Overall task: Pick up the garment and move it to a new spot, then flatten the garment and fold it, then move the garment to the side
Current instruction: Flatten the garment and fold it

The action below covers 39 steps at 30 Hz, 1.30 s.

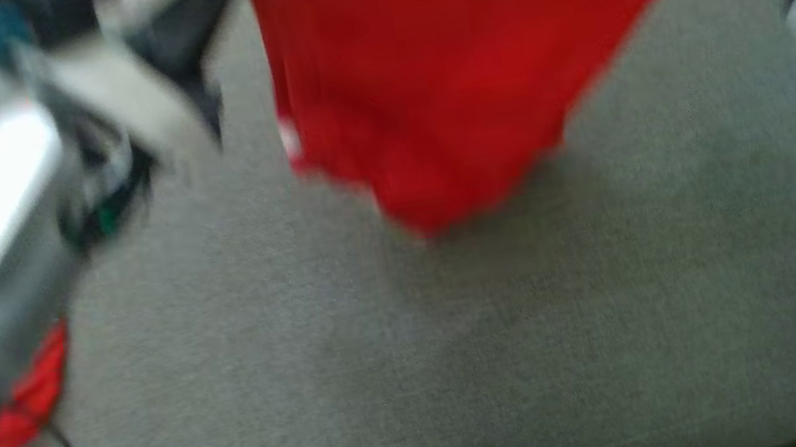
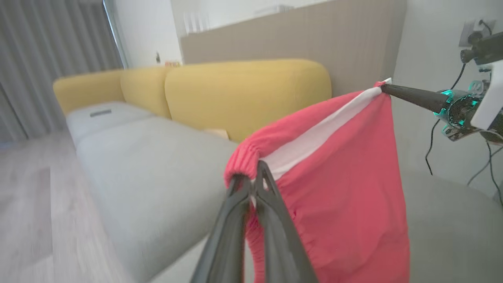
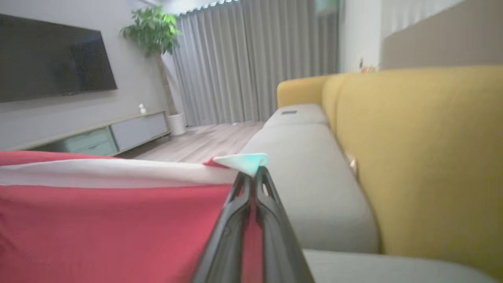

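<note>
Both pincers are clamped tight on the red garment [image 2: 346, 177]. The left gripper [image 2: 253, 177] pinches the gathered end of its top edge, and the right gripper [image 3: 253, 177] nips the far corner. So the cloth hangs stretched between them, up off the grey sofa seat [image 2: 149, 169]. Yellow back cushions [image 3: 424, 149] sit behind, then wood floor [image 3: 204, 141], grey curtains [image 3: 251, 59], a TV [image 3: 51, 55] and a potted plant [image 3: 151, 27].

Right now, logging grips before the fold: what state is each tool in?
Left tool: shut on the red garment.
Right tool: shut on the red garment too.
</note>
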### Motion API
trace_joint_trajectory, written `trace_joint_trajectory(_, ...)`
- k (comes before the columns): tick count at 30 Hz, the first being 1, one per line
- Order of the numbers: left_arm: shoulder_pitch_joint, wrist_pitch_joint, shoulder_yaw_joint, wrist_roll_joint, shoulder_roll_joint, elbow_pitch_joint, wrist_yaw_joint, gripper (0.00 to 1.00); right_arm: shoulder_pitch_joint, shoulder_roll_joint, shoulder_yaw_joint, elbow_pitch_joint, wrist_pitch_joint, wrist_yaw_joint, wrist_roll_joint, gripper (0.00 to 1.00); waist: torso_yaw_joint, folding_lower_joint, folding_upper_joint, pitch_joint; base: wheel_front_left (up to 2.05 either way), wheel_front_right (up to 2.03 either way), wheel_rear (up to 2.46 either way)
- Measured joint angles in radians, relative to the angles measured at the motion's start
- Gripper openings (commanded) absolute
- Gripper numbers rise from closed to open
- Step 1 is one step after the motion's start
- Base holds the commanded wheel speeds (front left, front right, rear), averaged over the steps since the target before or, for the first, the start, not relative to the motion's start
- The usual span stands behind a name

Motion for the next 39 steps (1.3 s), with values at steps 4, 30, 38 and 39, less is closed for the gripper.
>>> trace_joint_trajectory(4,-0.215,-0.068,0.054,0.098,-0.092,0.115,-0.001,0.0,-0.208,0.013,-0.088,0.109,-0.031,0.0,-0.084,0.0,-0.038,0.0,0.0,0.072,0.0,0.0,0.0)
trace_joint_trajectory(30,0.532,-0.09,-0.049,0.091,-0.181,0.013,0.0,0.0,0.576,-0.001,-0.205,-0.127,0.403,0.001,0.093,0.0,-0.073,0.0001,0.0,0.107,0.0,0.0,0.0)
trace_joint_trajectory(38,0.638,-0.09,0.0,0.136,-0.161,-0.067,0.0,0.0,0.831,-0.055,-0.295,-0.289,0.445,0.001,0.165,0.1,-0.052,0.0,0.0001,0.033,0.0,0.0,0.0)
trace_joint_trajectory(39,0.654,-0.091,0.009,0.148,-0.154,-0.082,0.0,0.0,0.861,-0.058,-0.309,-0.301,0.433,0.001,0.153,1.0,-0.05,0.0,0.0001,0.023,0.0,0.0,0.0)
